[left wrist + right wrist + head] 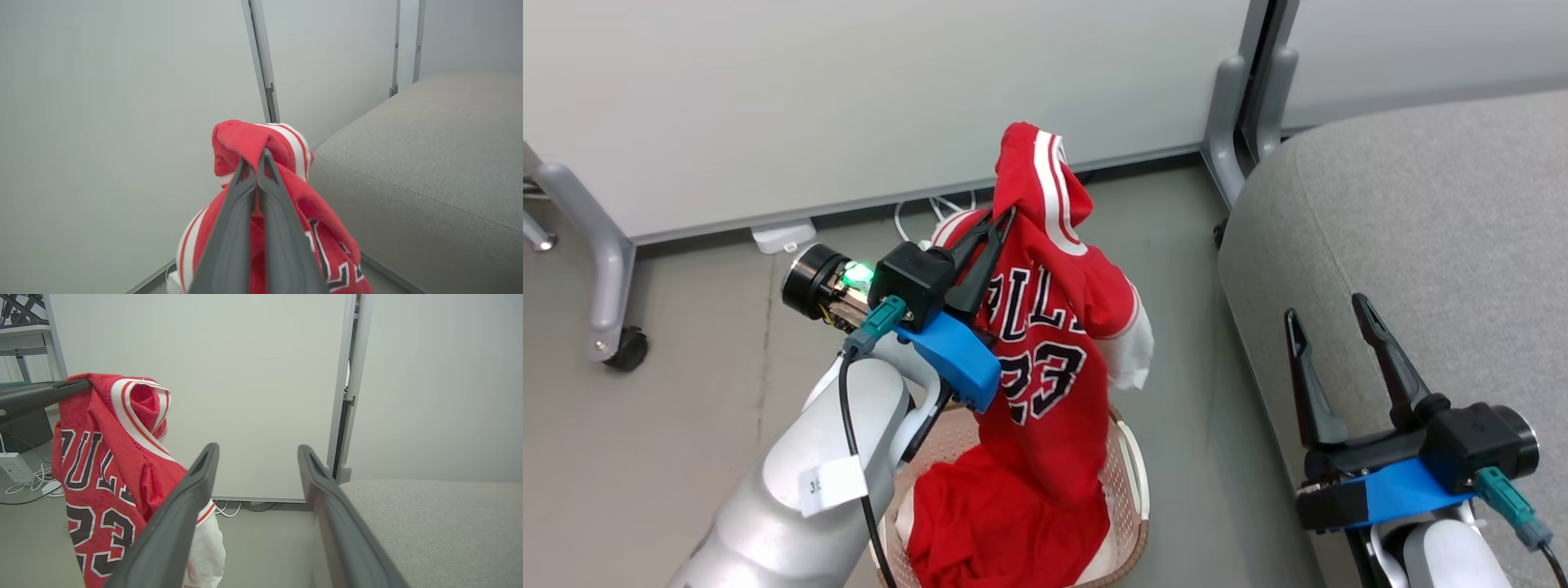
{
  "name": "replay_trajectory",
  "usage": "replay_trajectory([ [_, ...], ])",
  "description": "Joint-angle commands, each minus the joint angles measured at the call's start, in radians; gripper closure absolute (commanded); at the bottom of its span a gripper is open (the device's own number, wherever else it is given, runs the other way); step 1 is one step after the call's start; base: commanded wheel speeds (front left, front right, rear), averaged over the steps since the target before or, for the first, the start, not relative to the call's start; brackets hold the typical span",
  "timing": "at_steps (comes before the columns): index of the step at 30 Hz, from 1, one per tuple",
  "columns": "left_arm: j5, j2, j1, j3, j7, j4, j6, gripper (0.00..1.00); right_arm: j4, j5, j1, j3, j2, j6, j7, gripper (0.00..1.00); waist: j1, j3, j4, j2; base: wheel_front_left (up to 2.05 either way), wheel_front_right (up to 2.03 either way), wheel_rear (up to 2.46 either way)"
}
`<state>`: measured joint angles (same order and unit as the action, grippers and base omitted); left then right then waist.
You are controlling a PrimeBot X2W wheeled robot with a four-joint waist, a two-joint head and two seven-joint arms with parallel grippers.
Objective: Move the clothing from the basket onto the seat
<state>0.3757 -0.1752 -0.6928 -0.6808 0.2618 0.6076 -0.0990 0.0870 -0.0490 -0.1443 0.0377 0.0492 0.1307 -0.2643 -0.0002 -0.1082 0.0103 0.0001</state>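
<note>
- Your left gripper [1003,219] is clenched on the jersey [1045,351], which hangs raised above the basket [1134,482].
- Your right gripper [1325,309], at the seat, is released; as far as it shows, nothing lies on the seat [1421,204] yet.

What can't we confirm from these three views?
- basket: head view, near side cut by the bottom edge, left side behind the left forearm.
- red cloth in the basket: head view, separate garment or the tail of the jersey, cannot tell.
- jersey lettering: head view, first letters behind the left end effector.
- seat: full extent cut by frame edges in every view.
</note>
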Motion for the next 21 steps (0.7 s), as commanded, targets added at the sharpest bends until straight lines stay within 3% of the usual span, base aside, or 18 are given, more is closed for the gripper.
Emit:
replay_trajectory([
  [1, -0.006, 0.002, 0.012, 0.007, 0.005, -0.009, -0.005, 1.0, 0.003, -0.008, 0.02, -0.001, 0.002, 0.0, 0.0, 0.0, 0.0002, 0.018, -0.011, -0.0001, 0.0, 0.0, 0.0],
  [21, -0.018, 0.011, 0.05, -0.012, 0.005, -0.069, -0.008, 1.0, -0.001, -0.01, 0.018, 0.042, 0.006, 0.0, 0.0, 0.0, 0.0002, 0.052, -0.041, -0.0001, 0.0, 0.0, 0.0],
])
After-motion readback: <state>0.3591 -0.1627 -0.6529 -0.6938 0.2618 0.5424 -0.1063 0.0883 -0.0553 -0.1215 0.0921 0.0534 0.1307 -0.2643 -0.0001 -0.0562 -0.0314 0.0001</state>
